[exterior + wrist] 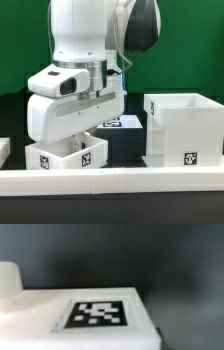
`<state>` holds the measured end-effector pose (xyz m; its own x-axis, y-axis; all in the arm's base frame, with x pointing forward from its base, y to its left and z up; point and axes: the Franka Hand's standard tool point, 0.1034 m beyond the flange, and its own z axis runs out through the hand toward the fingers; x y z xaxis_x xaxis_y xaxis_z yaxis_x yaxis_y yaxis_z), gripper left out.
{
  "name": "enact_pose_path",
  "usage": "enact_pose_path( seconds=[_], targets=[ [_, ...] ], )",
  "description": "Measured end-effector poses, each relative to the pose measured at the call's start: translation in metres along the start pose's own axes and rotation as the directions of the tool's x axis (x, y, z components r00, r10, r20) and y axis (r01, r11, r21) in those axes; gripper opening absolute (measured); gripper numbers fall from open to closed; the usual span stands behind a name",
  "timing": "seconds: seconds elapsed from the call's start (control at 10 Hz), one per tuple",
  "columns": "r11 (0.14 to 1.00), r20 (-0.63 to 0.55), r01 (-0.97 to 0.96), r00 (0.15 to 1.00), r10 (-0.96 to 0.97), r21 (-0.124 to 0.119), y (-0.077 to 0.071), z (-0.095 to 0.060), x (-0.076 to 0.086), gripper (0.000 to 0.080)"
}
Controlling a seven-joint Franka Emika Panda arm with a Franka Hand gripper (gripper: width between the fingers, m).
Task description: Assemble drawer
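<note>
The arm's [85,40] gripper [82,138] is pinching. It is gripping the wall of a tagged tray [62,156] at seven o'clock in the exterior view. The tall box [185,128] is standing apart at three o'clock, with dark table [126,148] showing between.

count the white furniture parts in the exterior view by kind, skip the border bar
housing: 1
tray: 1
kind unclear: 2, the cut-off piece at the exterior view's left edge and the tagged piece between tray and housing
total: 4
</note>
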<state>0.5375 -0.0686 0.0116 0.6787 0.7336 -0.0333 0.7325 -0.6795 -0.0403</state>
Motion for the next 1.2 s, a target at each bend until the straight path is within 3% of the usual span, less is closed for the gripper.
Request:
enact_pose_path(
  seconds=[0.2,0.4,0.8,0.9,1.2],
  targets=[
    [0.99,0.009,0.144,0.989,-0.144,0.004,0.0,0.002,-0.003,0.0041],
    [0.952,0.029,0.307,0.951,-0.307,-0.002,-0.008,0.001,0.004,0.0041],
    [0.823,0.048,0.569,0.821,-0.568,0.007,-0.01,0.001,0.002,0.0041],
    [0.745,0.06,0.667,0.743,-0.667,0.014,-0.008,0.001,0.0,0.0041],
    [0.73,0.05,0.683,0.729,-0.683,0.009,-0.02,-0.001,0.018,0.0041]
  ],
)
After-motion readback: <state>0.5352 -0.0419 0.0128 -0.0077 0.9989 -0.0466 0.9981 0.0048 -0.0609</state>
